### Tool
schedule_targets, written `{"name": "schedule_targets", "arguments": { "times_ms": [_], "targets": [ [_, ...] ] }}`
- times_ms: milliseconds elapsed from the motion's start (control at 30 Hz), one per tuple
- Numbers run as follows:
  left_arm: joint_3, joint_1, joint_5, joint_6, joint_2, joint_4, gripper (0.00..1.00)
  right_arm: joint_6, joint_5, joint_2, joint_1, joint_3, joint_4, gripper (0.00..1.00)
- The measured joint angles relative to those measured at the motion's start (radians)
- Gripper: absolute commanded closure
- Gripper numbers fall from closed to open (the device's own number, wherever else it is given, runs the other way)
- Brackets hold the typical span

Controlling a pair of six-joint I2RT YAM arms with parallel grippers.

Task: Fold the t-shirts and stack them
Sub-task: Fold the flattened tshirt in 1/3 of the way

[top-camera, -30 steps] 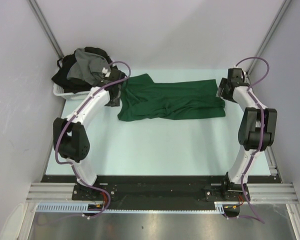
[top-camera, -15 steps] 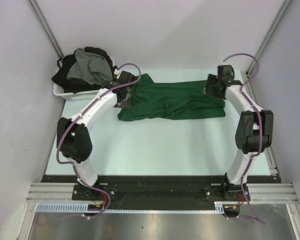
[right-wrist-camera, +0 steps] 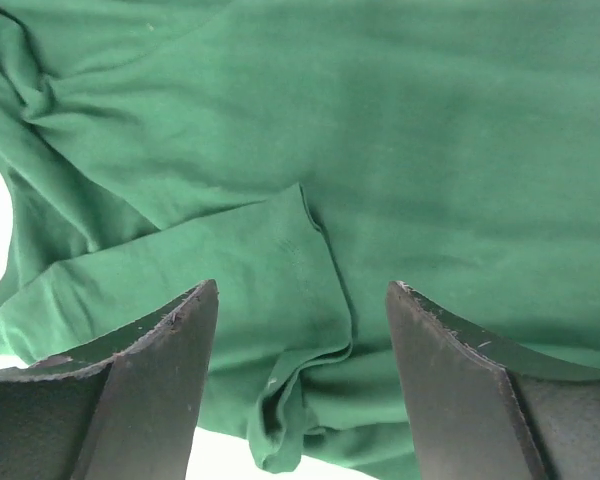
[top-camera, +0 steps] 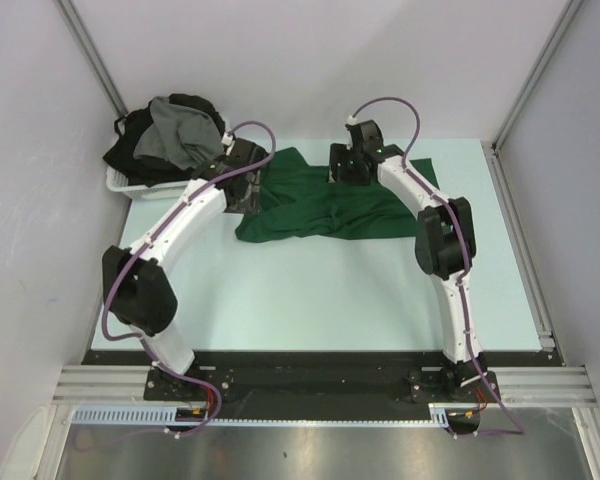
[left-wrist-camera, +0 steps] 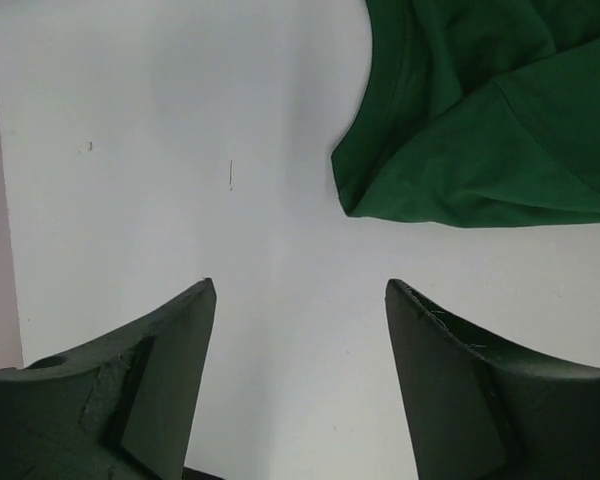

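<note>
Now the left arm is stretched from its base at the near left edge, upward and inward, and the left fingers (top-camera: 246, 192) are held at the left end of the dark green t-shirt (top-camera: 320, 205). By the left wrist camera these fingers are shown apart, with only bare worktop (top-camera: 330, 290) between them and a corner of the shirt just beyond. The right arm is raised from the near right edge, bent at the elbow and turned leftward, so the right fingers (top-camera: 343, 168) are placed over the shirt's middle. They are also apart, with green cloth below and nothing clamped. The shirt is laid wrinkled on the far half of the worktop, its long axis running left to right; the collar end cannot be told. A grey t-shirt (top-camera: 175, 135) and black t-shirts (top-camera: 125, 152) are heaped in the white basket (top-camera: 120, 186) at the far left corner
</note>
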Motion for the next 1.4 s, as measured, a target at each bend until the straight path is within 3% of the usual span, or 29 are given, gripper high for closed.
{"name": "schedule_targets", "arguments": {
  "times_ms": [933,1133,1167,1233,1333,1400],
  "targets": [
    [0.002,0.0,0.0,-0.001,-0.047,-0.021,0.25,0.027,-0.124,0.201,0.061,0.127,-0.044,0.41],
    [-0.006,0.0,0.0,-0.001,-0.067,-0.023,0.25,0.015,-0.12,0.226,0.06,0.164,-0.045,0.64],
    [-0.009,0.0,0.0,-0.001,-0.072,-0.024,0.25,0.016,-0.119,0.227,0.06,0.166,-0.045,0.74],
    [-0.015,0.0,0.0,-0.001,-0.081,-0.024,0.25,0.012,-0.119,0.23,0.059,0.175,-0.047,0.8],
    [-0.018,0.0,0.001,-0.001,-0.085,-0.025,0.25,0.01,-0.119,0.24,0.056,0.196,-0.048,1.0],
    [-0.018,0.0,0.002,-0.001,-0.085,-0.024,0.25,0.008,-0.119,0.244,0.055,0.208,-0.049,1.0]
  ]
}}
